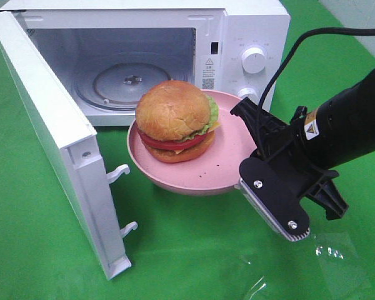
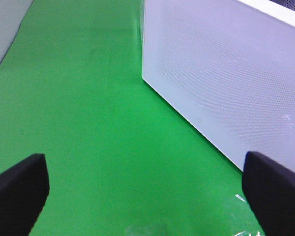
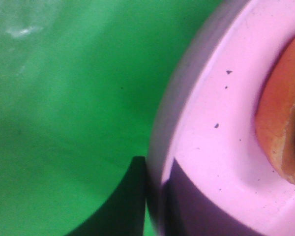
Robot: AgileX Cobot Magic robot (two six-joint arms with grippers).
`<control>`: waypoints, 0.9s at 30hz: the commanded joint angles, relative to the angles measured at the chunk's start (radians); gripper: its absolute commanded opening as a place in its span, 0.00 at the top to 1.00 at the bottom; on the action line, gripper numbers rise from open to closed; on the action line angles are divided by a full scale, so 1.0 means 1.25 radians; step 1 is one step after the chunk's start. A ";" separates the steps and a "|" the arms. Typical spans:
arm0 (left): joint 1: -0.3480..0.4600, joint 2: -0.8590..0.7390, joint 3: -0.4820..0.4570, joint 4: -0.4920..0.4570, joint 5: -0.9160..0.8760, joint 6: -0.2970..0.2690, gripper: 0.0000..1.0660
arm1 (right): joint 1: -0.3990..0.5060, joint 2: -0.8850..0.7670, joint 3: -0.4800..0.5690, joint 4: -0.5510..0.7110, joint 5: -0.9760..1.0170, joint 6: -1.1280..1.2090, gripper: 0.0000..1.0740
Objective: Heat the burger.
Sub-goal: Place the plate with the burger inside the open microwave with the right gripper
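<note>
The burger (image 1: 175, 119), with its golden bun, tomato and lettuce, rests on a round pink plate (image 1: 222, 165) just in front of the open microwave (image 1: 237, 25). My right gripper (image 1: 247, 164) is shut on the plate's right rim. In the right wrist view the gripper (image 3: 155, 199) has one dark finger (image 3: 118, 209) outside and one inside the plate's rim (image 3: 211, 123), with the burger's bun (image 3: 280, 123) at the picture's edge. My left gripper (image 2: 147, 196) is open and holds nothing. It faces the outside of the microwave door (image 2: 221, 73). The high view does not show it.
The microwave door (image 1: 56, 131) stands swung wide open at the left, with its latch hooks (image 1: 122, 172) facing the plate. A glass turntable (image 1: 128, 81) lies inside the cavity. The control knob (image 1: 254, 59) is at the right. Green cloth (image 1: 194, 250) covers the table.
</note>
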 commanded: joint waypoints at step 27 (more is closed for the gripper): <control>0.002 -0.013 0.003 0.002 -0.009 -0.004 0.04 | 0.027 0.209 -0.310 0.027 0.103 0.038 1.00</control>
